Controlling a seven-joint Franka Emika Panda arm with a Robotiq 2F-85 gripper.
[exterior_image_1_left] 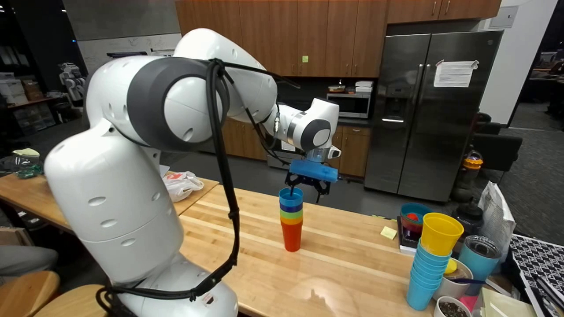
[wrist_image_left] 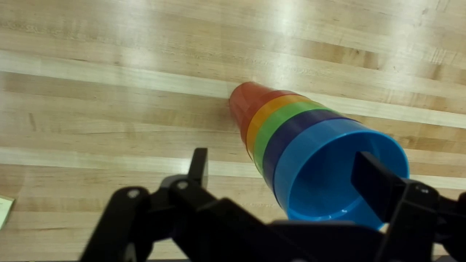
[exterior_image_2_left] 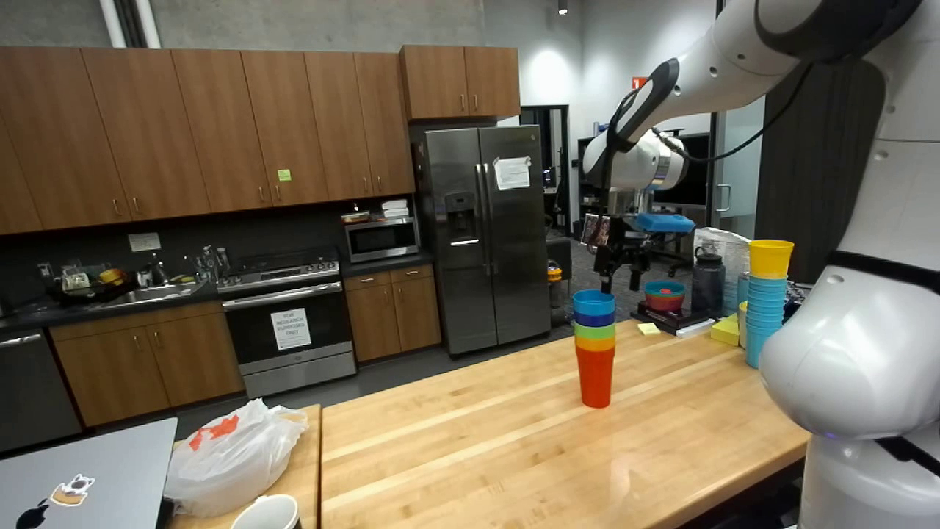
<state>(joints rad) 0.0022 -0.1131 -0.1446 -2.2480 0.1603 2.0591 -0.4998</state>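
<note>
Standing upright on the pale striped wooden worktop (exterior_image_2_left: 470,441): one tall nested stack of smooth, glossy tapered cups (exterior_image_1_left: 291,220). Colours from base to top: red, orange, green, dark blue, light blue. The uppermost light-blue cup (wrist_image_left: 327,174) has its round mouth facing up.

Above the stack: one black two-fingered gripper (wrist_image_left: 280,153), jaws spread wide apart. One finger (wrist_image_left: 378,185) stands over the mouth of the uppermost light-blue cup; whether its tip dips below the rim cannot be told. The opposite finger (wrist_image_left: 198,165) hangs outside the stack, apart from it. A bright blue oblong block (exterior_image_1_left: 313,171) sits just above the gripper's fingers on a white jointed arm (exterior_image_1_left: 105,189).

Same worktop, well apart from the stack: a column of nested light-blue cups (exterior_image_1_left: 426,277) with a tapered yellow cup (exterior_image_1_left: 442,233) in its top; stacked teal-and-red round bowls (exterior_image_2_left: 664,301) near a dark bottle with a black lid (exterior_image_2_left: 707,285); a small pale yellow square paper note (exterior_image_1_left: 388,232), lying flat between the stack and the bowls.

In an exterior view: a crumpled white plastic bag with red print (exterior_image_2_left: 231,459), on an adjoining wooden worktop (exterior_image_2_left: 312,448); a silver laptop (exterior_image_2_left: 88,477) bearing stickers; a white cup (exterior_image_2_left: 268,512), partly out of frame.

Background, in both exterior views: a dark steel two-door refrigerator (exterior_image_1_left: 432,114).
</note>
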